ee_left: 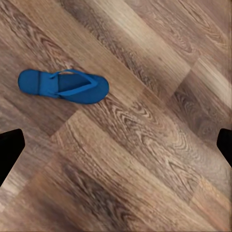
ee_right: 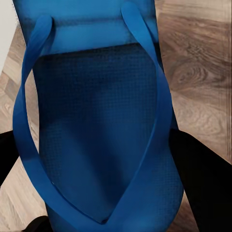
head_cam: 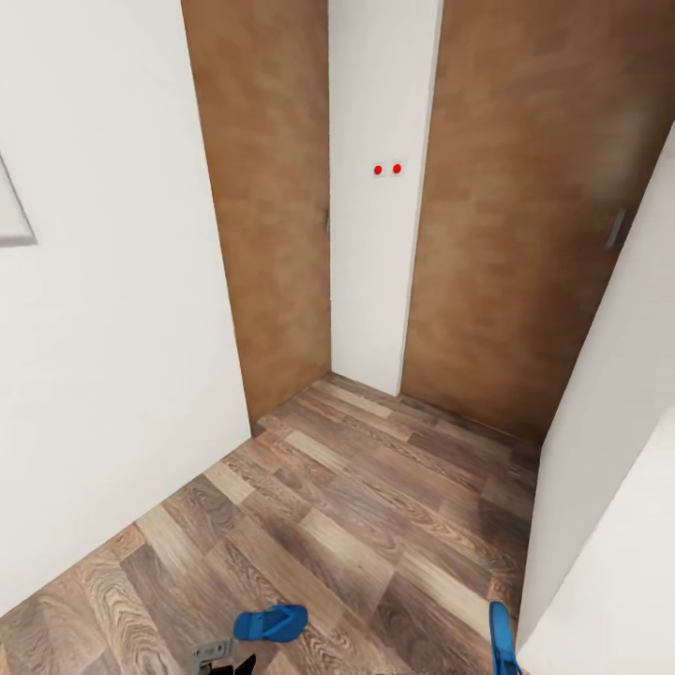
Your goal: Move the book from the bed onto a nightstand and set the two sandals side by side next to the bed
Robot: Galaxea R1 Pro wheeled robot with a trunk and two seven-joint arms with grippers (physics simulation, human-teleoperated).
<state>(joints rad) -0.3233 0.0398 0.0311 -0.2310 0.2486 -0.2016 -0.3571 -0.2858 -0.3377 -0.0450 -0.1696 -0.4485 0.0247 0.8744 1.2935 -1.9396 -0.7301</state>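
Observation:
One bright blue sandal (head_cam: 270,622) lies flat on the wood floor, straps up, seen whole as the sandal (ee_left: 63,86) in the left wrist view. My left gripper (head_cam: 230,664) hovers just short of it and above the planks, open; its dark fingertips (ee_left: 9,152) stand far apart with nothing between them. The second sandal (head_cam: 502,642) hangs on edge at the lower right. My right gripper (ee_right: 106,193) is shut on that sandal (ee_right: 96,121), a black finger (ee_right: 205,179) on each side of its sole. The book, bed and nightstand are out of view.
I face a room corner: two plain brown doors (head_cam: 272,206) (head_cam: 525,216) flank a white wall strip with two red dots (head_cam: 387,170). White walls close in on the left (head_cam: 94,375) and right (head_cam: 609,450). Wood-plank floor (head_cam: 356,506) spreads between them.

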